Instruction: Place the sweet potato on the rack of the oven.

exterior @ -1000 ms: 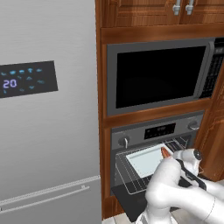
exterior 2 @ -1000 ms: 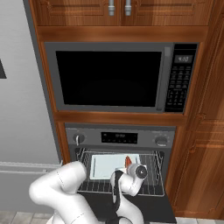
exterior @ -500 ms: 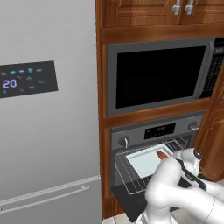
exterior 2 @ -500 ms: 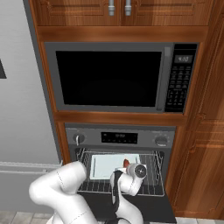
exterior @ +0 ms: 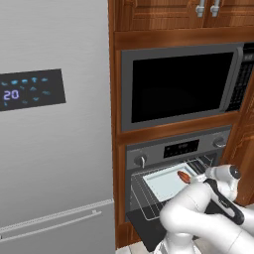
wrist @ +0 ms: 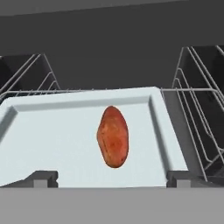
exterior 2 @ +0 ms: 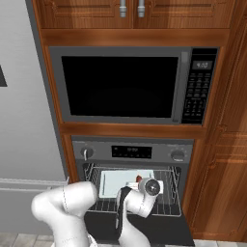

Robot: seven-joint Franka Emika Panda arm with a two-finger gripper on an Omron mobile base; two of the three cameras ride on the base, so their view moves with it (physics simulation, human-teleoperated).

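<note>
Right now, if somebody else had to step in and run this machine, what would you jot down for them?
Gripper: jaws open, holding nothing.
Sweet potato: lies on the pale tray, which sits on the rack inside the oven; the door hangs open.
Done: the sweet potato is placed and let go.
Left: probably just draw the arm back out of the oven without nudging the tray.

Even, flat light lit the rendered kitchen, with soft sheen on the steel oven point(exterior 2: 132, 152) front and no hard shadows, while the cavity behind the pale tray point(wrist: 52, 144) stayed dim and the base views looked slightly soft, coarse and blocky throughout.
</note>
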